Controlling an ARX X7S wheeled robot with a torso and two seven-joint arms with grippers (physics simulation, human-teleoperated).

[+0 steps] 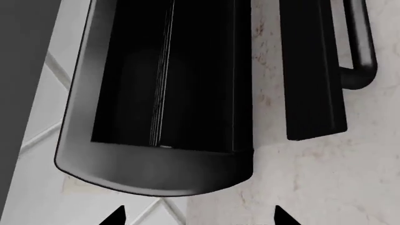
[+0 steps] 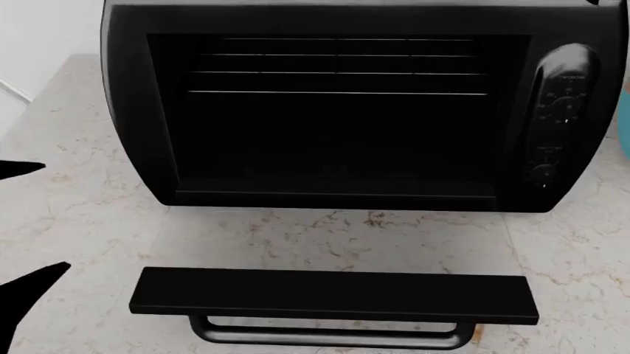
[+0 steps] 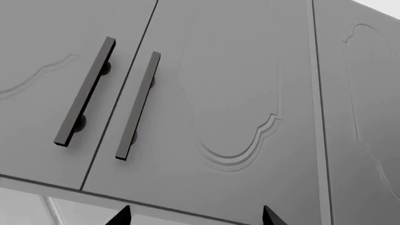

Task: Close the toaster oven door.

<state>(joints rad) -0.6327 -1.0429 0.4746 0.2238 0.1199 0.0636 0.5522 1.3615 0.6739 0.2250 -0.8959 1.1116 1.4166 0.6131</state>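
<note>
Left fingers (image 2: 25,228) spread, empty, beside toaster oven door (image 2: 335,295) lying flat before toaster oven (image 2: 128,110); right fingers (image 3: 194,216) apart.

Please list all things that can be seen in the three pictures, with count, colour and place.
toaster oven: one, glossy black, at the back of the counter, cavity open.
toaster oven door: one, black, folded down flat in front of the oven.
door handle: one, dark grey bar, on the door's near edge.
wire racks: black, inside the oven.
dials: black, in a column on the oven's right side.
counter: one, pale marble.
cabinet doors: grey, in the right wrist view.
cabinet handles: two, dark bars.
left gripper: black, open, left of the door.
right gripper: black, open, facing the cabinets.
</note>
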